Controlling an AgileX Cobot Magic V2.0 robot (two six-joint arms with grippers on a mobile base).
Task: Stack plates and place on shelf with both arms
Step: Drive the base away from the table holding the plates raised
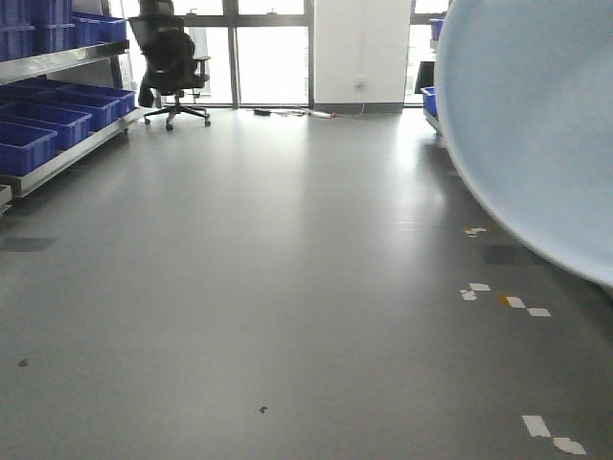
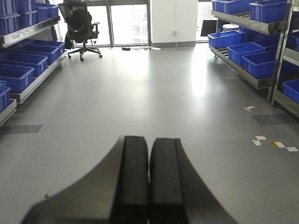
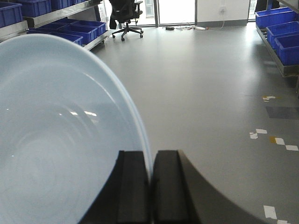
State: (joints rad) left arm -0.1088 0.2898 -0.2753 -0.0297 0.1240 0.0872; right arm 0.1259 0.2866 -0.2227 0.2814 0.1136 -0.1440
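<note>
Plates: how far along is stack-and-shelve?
Done: stacking unconfirmed; only one plate shows. In hand: right end effector is shut on its rim, above the floor; left end effector is shut, empty. Left: no plate shows on the shelf, which stands off to the side.

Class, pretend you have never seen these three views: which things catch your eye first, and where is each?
A huge pale plate fills the right wrist view's left half, its rim pinched in the right hand. The left hand is shut on nothing above bare grey floor. Blue crates line steel shelves along both sides.
</note>
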